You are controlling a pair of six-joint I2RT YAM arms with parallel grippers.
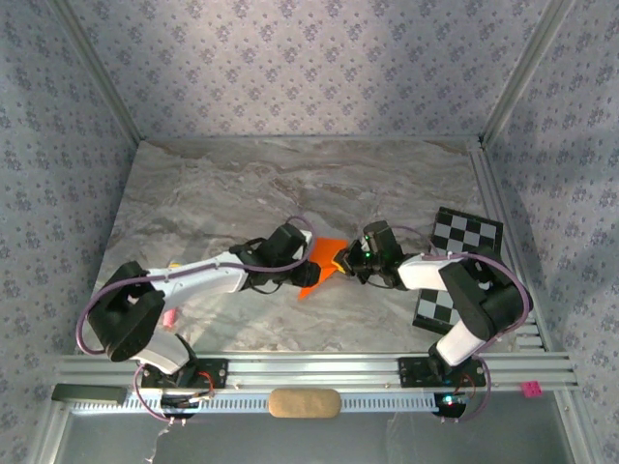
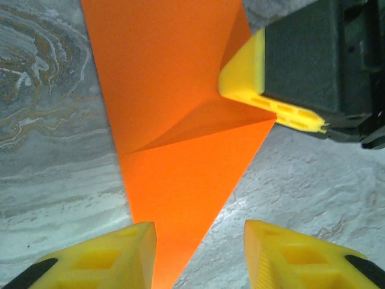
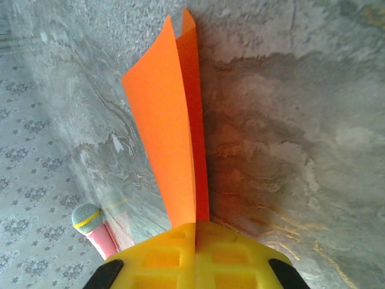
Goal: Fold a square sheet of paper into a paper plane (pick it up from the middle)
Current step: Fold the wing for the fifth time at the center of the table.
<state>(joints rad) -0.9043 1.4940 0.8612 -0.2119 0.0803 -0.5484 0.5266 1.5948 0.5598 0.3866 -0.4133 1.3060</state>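
Note:
The square sheet of paper, bright orange, is only partly folded into a paper plane, lying mid-table between both grippers. My right gripper is shut on its edge, and two layers rise from the pads to a tip. In the left wrist view the paper shows a diagonal crease. Its sharp tip runs down between my left gripper's open fingers, close to the left finger and apart from the right one. The right gripper's yellow finger holds the paper's right edge.
A black-and-white checkerboard card lies at the right, partly under the right arm. A small pink stick with a grey tip lies near the left arm. Patterned walls enclose the marble table.

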